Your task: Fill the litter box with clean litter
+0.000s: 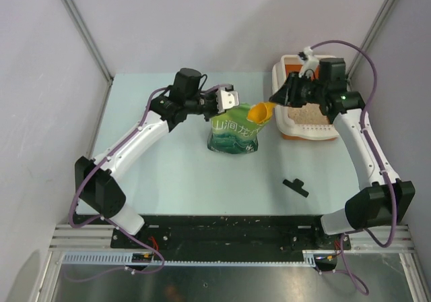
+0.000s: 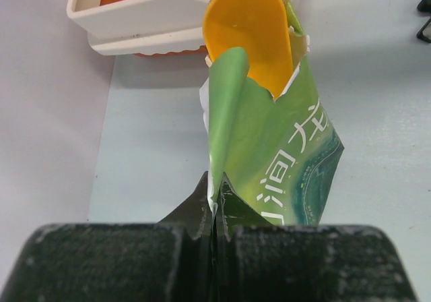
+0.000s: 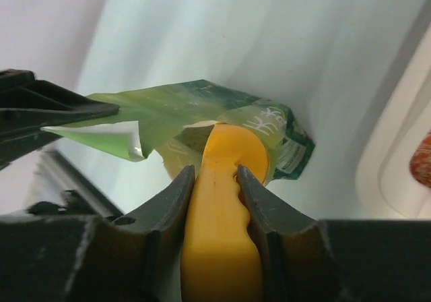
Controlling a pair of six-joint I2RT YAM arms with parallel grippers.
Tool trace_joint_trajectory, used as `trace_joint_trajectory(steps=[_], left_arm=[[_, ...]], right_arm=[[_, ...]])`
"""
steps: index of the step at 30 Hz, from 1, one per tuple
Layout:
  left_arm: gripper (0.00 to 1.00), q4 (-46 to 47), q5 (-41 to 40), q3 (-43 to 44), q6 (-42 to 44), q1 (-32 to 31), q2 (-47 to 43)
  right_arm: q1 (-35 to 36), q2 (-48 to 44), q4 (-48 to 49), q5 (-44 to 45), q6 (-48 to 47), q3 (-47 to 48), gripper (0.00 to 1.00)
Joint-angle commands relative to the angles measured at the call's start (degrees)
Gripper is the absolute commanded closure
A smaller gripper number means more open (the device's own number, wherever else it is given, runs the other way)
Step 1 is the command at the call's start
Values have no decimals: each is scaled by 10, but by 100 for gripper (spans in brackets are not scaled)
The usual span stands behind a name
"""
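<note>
Here, the right gripper (image 3: 215,174) is closed on the handle of the yellow-orange scoop (image 2: 249,25). Both fingers press the handle from its two sides, so the jaws stand only as far apart as the handle is wide. The bowl of the scoop points away from this gripper and its front edge sits in the open mouth of the green bag (image 2: 283,154).

The bag stands upright on the pale table (image 1: 182,174), about in the middle between the two arms. The left gripper (image 2: 214,211) is at the top edge of the bag, on the side opposite to the scoop. Its fingers are shut tight on that edge and hold the mouth pulled open; one flap of the bag curls over beside the scoop.

The litter box (image 2: 145,9) lies to the right of the bag and a little farther from the arm bases, near the bag but not touching it. The clean litter (image 1: 308,113) covers part of its floor, and a part of the orange base is bare.

A small black piece (image 1: 295,187) lies flat on the table, to the right of the bag and nearer to the arm bases, well apart from it.
</note>
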Motion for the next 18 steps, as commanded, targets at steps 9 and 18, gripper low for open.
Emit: trace_joint_trajectory(steps=[9,18], left_arm=[[100,97,65,3,-90,-19,-76],[100,120,52,-19,-110,-30,-80]], right_arm=[[160,68,-79,389,-131,91,100],[210,121,-76,445,-107,63,100]])
